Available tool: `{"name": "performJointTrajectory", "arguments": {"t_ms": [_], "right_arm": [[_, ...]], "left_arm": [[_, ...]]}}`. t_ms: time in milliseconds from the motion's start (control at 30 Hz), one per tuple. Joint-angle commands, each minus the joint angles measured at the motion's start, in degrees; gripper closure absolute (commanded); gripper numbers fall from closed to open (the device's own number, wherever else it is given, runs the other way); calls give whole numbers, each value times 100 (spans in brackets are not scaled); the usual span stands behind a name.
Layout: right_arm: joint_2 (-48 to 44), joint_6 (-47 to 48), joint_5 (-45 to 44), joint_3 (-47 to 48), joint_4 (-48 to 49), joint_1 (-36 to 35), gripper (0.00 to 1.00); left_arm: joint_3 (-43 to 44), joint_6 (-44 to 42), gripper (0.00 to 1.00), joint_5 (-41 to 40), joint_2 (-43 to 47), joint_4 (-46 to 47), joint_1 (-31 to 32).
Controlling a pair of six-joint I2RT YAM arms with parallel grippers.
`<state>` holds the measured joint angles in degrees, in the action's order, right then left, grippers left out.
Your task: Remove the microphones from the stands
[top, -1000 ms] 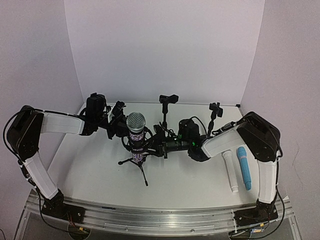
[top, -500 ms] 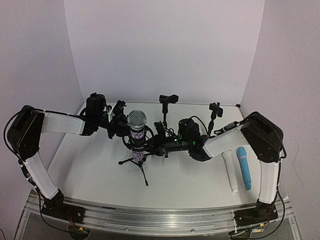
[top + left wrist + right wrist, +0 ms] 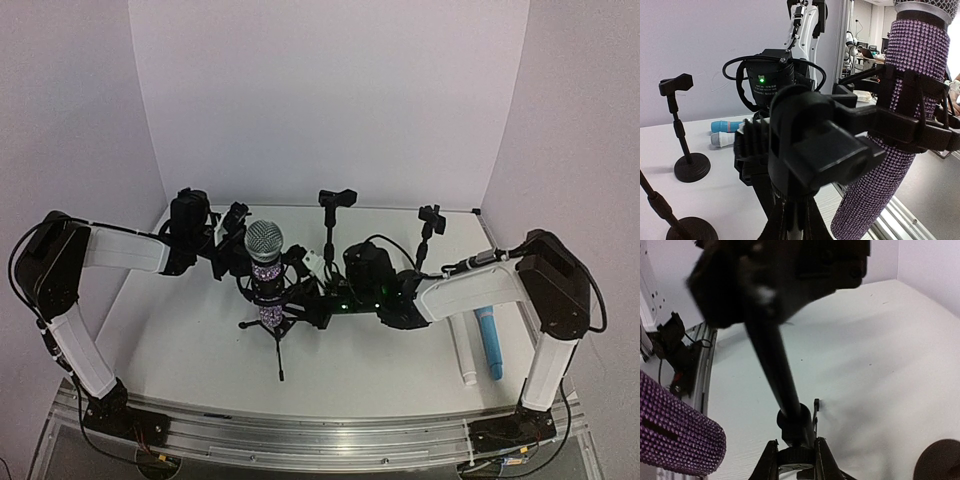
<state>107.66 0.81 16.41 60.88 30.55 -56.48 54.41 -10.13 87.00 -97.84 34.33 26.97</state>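
Top external: the stand's black mount, with the mic upright in it, is clamped by the left gripper — the stand is pinched below by the right gripper — so an upward pull is needed.

The white surface carried five things. A black tripod stand stood left of the middle, its thin legs spread toward the near edge; whether every foot touched could not be told. Near the far edge, about midway along it, an upright clip stand rested on a round base, and a second clip stand of the same kind stood closer to the far right corner. Along the right edge a white microphone and a blue microphone lay flat, side by side and roughly parallel, the blue one nearer that edge.
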Motion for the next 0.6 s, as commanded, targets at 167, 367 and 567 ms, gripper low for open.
{"name": "performJointTrajectory", "arguments": {"t_ms": [167, 367, 567], "right_arm": [[333, 2543, -845, -236, -255, -412, 100], [557, 3593, -1971, -225, -115, -659, 100], [621, 4286, -2697, -249, -21, -738, 100]], "left_arm": [[-491, -254, 100, -762, -21, 265, -10], [-644, -258, 100, -795, 24, 372, -7], [-680, -277, 100, -791, 5, 366, -7]]}}
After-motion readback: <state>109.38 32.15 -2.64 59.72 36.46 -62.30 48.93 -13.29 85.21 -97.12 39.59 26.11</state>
